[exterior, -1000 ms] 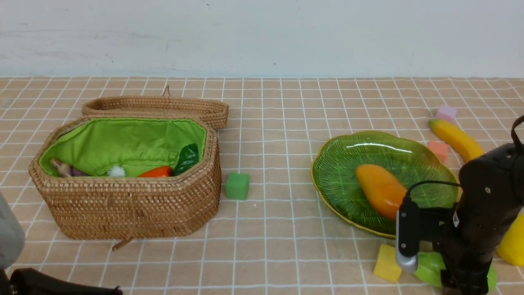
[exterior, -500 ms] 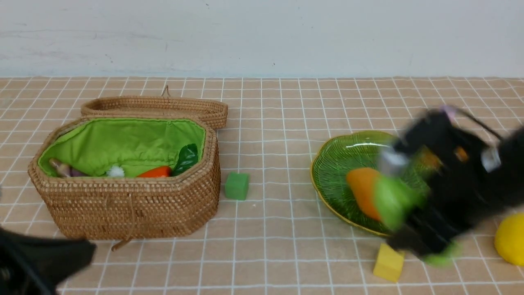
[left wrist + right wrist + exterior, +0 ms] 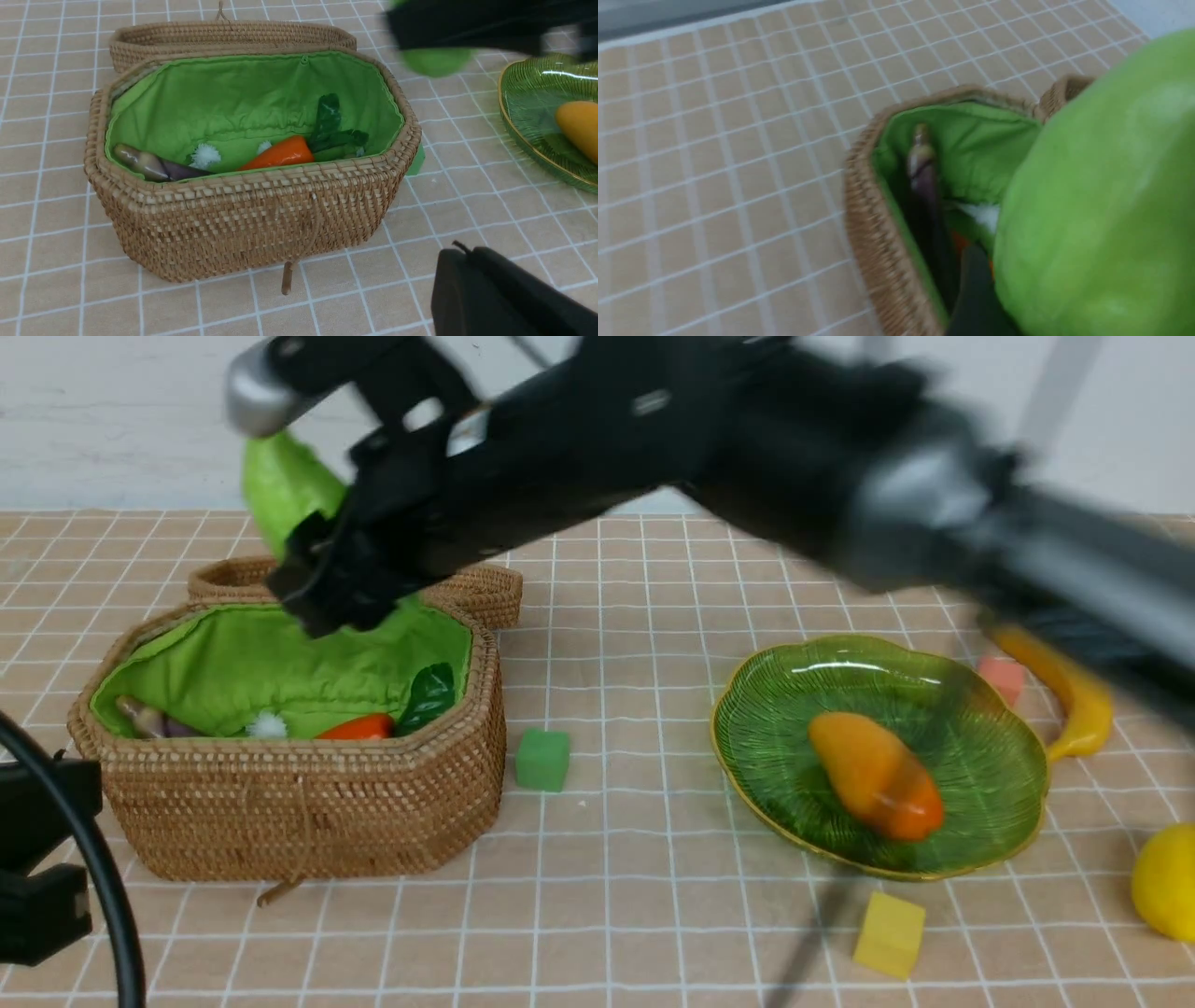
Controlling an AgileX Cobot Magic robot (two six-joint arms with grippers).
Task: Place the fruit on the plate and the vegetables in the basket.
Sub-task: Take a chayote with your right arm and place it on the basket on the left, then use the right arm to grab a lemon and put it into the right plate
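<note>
Carrot [image 3: 281, 153] and eggplant [image 3: 163, 169] in basket [image 3: 308, 812] left, mango [image 3: 876, 775] on plate [image 3: 990, 803] right, lemon [image 3: 1167, 882] farther right

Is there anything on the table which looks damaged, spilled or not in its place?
Nothing looks damaged or spilled. The banana and the lemon lie outside the green plate, where fruit should go; that seems like unfinished sorting, not a fault.

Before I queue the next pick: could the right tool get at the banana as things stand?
Probably not yet: the right tool is holding the cucumber over by the basket, well away from the banana.
</note>
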